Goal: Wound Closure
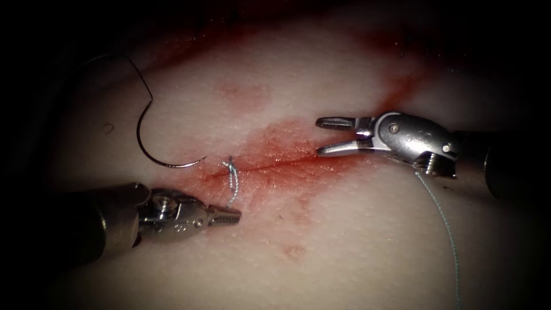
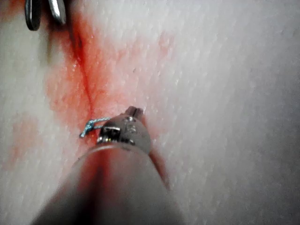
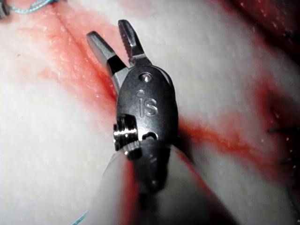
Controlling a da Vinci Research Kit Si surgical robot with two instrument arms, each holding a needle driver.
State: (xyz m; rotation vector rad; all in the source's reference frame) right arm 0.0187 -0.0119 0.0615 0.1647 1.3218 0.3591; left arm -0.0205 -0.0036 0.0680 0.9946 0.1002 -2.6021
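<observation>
— Lying free on the tissue (image 1: 356,241), is it, that needle (image 1: 150,150)?

— Yes, well to the left of the cut (image 1: 275,165), near its left end. It rests flat on the surface, not in the tissue, and neither tool holds it. Dark thread runs up from its blunt end toward the upper left.

— And the left tool (image 1: 229,217)?

— Down below the cut's left end. Its fingers (image 1: 225,216) are closed on the pale blue thread (image 1: 232,183), which rises from them in a short twisted strand to the spot where it enters the tissue at the cut. From its own wrist camera you can see the same blue strand (image 2: 92,125) just beside its tip (image 2: 132,111).

— The right one?

— The right tool (image 1: 328,136) hovers at the cut's right end, fingers (image 3: 127,35) spread apart, holding nothing. A long blue strand (image 1: 445,227) trails from beneath its wrist toward the bottom edge.

— What about the surface?

— Red fluid (image 1: 270,152) stains the tissue all along the cut, and spreads in fainter patches above and below it.
</observation>
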